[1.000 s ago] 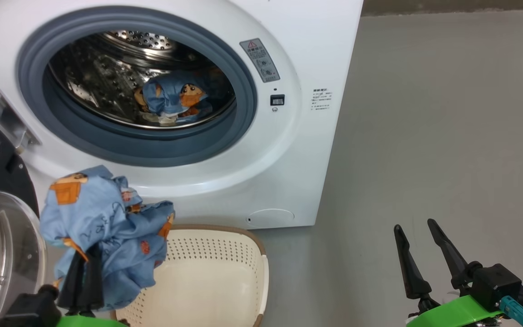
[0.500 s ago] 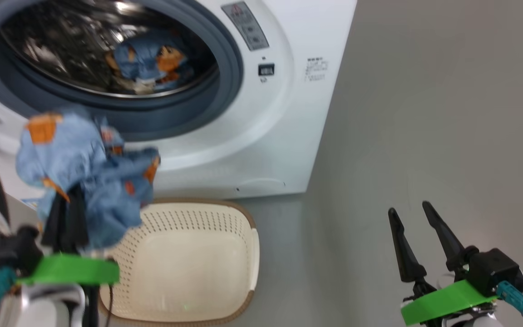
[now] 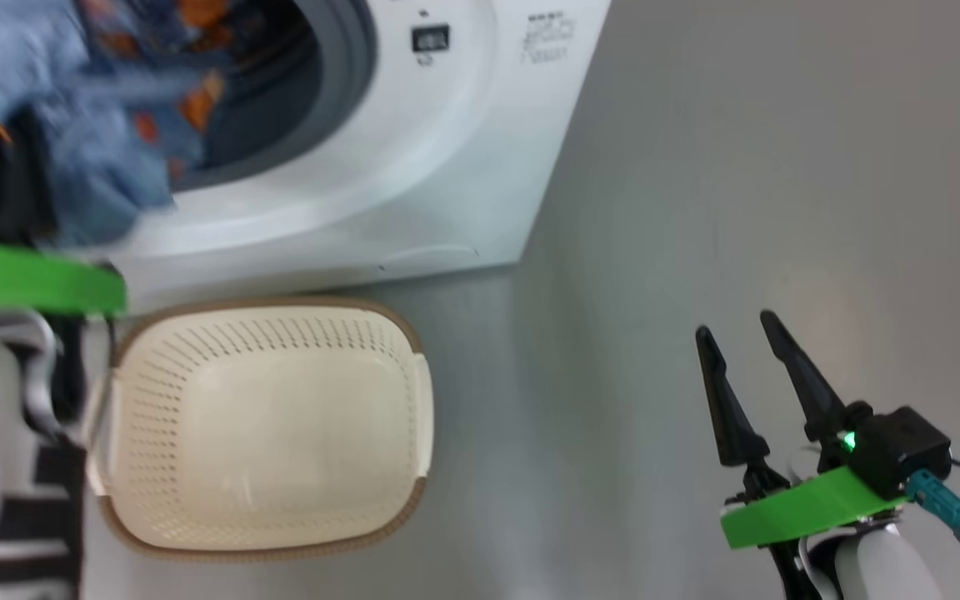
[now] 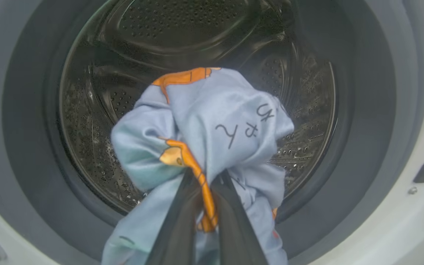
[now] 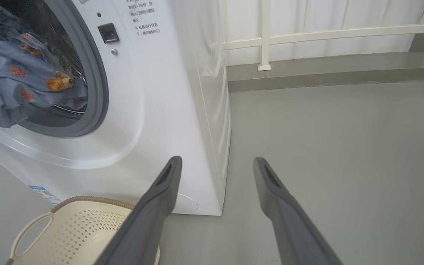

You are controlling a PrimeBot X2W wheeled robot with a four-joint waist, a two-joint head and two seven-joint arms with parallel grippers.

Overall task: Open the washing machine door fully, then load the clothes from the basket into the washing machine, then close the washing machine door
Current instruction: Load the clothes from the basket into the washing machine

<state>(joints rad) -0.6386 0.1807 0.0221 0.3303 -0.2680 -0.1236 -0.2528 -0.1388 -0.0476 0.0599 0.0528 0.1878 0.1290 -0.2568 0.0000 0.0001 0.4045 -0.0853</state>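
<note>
**At the drum mouth, ahead of the left fingers: garment brought from basket**

Ahead of the left gripper (image 4: 205,173), the open drum (image 4: 182,33) of the washing machine (image 3: 447,150) now sits squarely in line with the fingers. A second ago this gripper was about as high, over the basket's edge, with the machine's opening farther ahead. The head camera has also swung in the meantime, so the machine's shift in that view is not a move of the machine.

Left gripper: fingers pinched almost together on a bunched piece of the clothes (image 4: 212,121), light blue with orange print. The fold is caught at the fingertips; the bulk balloons beyond them and a tail hangs below. In the right wrist view the fabric hangs across the opening, level with the rubber ring (image 4: 359,110). Whether it has passed the ring, I cannot tell.

Right gripper (image 3: 734,323): jaws spread wide, nothing between them, idle over the floor well off to the side.

Basket below and behind the left gripper: bare inside.

Judgement: this looks like the last piece. What remains is to push further in, let go inside the drum clear of the ring, withdraw, then shut the door. Risk: the hanging tail may snag or drape over the ring.
</note>
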